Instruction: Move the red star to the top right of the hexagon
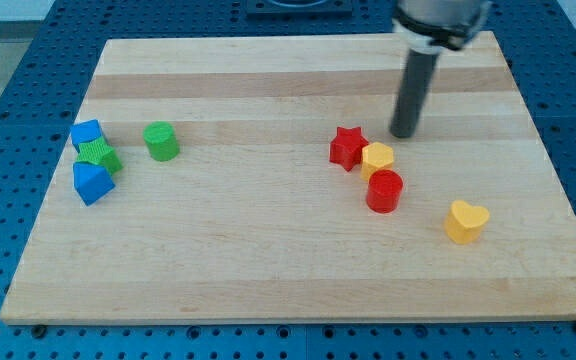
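Note:
The red star (347, 147) lies right of the board's middle, touching the left side of the yellow hexagon (377, 159). A red cylinder (384, 190) sits just below the hexagon, touching it. My tip (403, 134) is down on the board just above and to the right of the hexagon, and to the right of the star, apart from both.
A yellow heart (466, 221) lies at the lower right. At the left are a blue block (86, 134), a green star-like block (99, 156), another blue block (92, 182) and a green cylinder (161, 141). The wooden board (288, 270) sits on a blue pegboard.

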### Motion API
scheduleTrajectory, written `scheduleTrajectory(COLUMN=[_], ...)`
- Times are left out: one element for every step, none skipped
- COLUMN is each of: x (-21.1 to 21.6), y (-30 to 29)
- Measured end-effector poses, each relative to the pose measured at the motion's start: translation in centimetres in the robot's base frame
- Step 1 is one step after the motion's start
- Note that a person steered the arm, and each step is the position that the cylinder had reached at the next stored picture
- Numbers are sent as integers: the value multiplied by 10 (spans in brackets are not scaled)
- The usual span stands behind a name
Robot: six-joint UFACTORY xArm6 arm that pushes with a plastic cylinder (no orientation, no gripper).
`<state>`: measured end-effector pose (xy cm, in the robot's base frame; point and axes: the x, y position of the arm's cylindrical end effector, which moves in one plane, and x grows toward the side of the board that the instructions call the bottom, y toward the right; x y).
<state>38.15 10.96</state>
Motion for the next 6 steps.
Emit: scheduleTrajectory(x=[-14, -10, -3, 54, 79, 62], y=[-16, -62, -95, -43, -26, -24])
